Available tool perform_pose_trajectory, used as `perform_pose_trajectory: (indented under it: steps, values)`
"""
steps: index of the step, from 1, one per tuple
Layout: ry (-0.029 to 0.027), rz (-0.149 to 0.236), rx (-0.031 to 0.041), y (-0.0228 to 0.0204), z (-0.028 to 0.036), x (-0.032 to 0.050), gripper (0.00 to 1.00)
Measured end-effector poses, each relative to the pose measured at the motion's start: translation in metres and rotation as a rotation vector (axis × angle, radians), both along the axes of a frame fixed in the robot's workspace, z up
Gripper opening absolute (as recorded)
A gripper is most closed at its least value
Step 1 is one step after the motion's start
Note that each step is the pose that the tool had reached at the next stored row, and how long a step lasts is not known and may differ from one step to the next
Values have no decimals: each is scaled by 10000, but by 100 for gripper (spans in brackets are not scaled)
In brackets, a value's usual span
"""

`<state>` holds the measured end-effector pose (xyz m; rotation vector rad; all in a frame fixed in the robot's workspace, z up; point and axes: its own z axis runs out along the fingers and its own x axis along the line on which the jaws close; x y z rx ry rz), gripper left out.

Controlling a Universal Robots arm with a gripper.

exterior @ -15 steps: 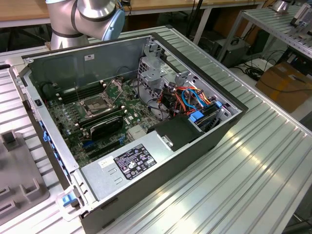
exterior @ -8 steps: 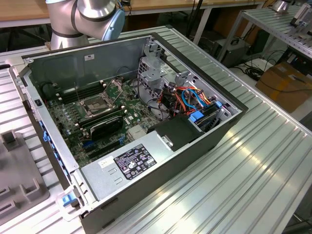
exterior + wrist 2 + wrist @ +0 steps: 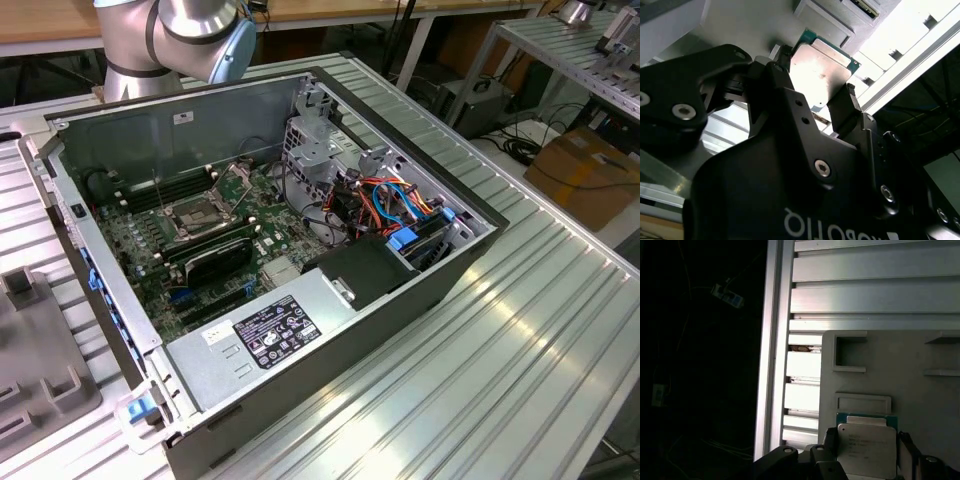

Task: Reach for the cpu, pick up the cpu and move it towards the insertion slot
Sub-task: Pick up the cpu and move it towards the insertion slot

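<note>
The cpu (image 3: 866, 449), a thin square chip with a dull silver face and a green rim, sits between the two black fingers of my gripper (image 3: 867, 460) in both wrist views. The fingers (image 3: 846, 102) press on opposite edges of the cpu (image 3: 821, 70), so the gripper is shut on it. Behind the chip lies a grey moulded tray (image 3: 890, 370). The insertion slot (image 3: 200, 215), a silver-framed socket with a dark centre, is on the green motherboard inside the open computer case, near the arm (image 3: 170, 35) at the exterior view's upper left.
The case walls (image 3: 330, 330), a drive cage with blue and orange cables (image 3: 395, 200) and a power supply (image 3: 265, 335) surround the motherboard. A black heatsink block (image 3: 218, 258) sits just in front of the socket. A grey tray (image 3: 35, 350) rests on the ribbed aluminium table (image 3: 500, 340).
</note>
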<state>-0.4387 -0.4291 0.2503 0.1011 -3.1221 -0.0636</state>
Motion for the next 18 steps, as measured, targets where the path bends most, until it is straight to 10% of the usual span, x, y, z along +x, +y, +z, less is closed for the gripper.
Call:
perform_pose_trajectory:
  steps: [18]
  values:
    - [42,0,1,0,173,1,55]
